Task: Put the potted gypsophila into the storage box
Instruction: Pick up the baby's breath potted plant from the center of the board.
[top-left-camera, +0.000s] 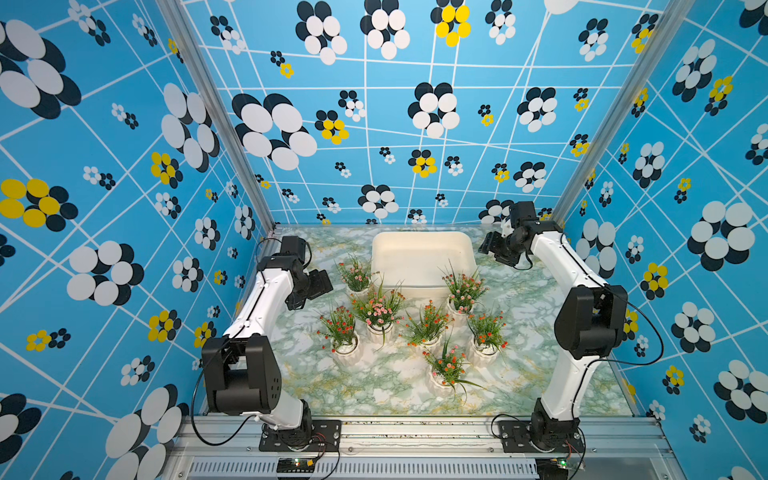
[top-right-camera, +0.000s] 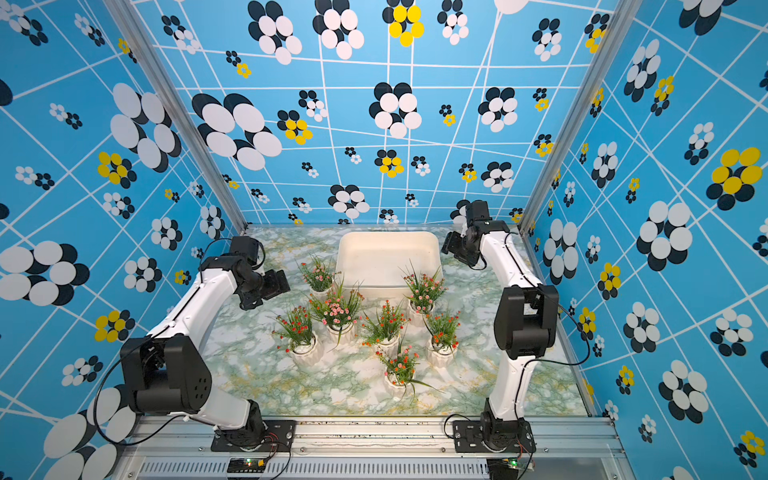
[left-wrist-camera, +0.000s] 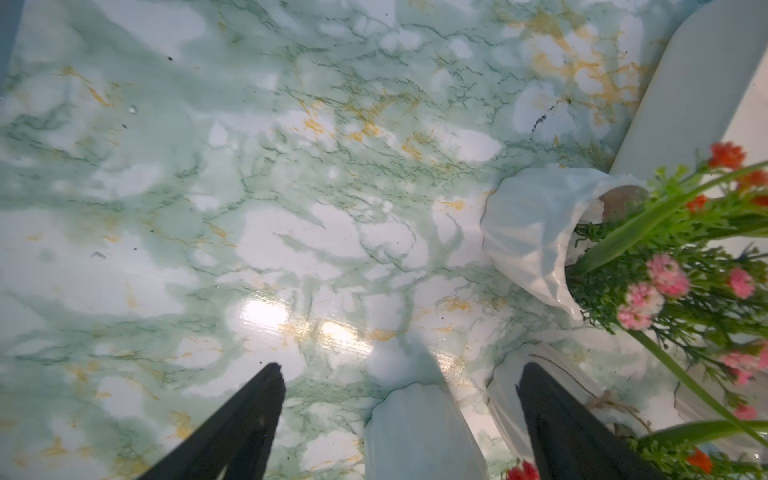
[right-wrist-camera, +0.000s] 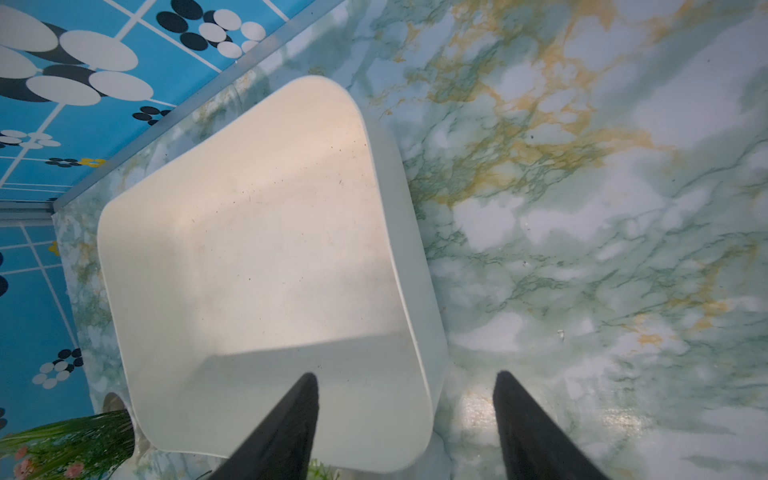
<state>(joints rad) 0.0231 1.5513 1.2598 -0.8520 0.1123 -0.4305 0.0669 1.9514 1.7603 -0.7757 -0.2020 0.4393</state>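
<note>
Blue walls (top-left-camera: 374, 124) printed with white grid lines and black, white and yellow flower shapes enclose a glossy green-and-white marbled tabletop (top-left-camera: 374, 386). Aluminium posts (top-left-camera: 220, 116) mark the corners.

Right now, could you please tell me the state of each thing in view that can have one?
storage box: upright, empty.
potted gypsophila: all seven upright on the table, none in the storage box.
left gripper: jaws apart, holding nothing.
right gripper: jaws apart, holding nothing.
</note>
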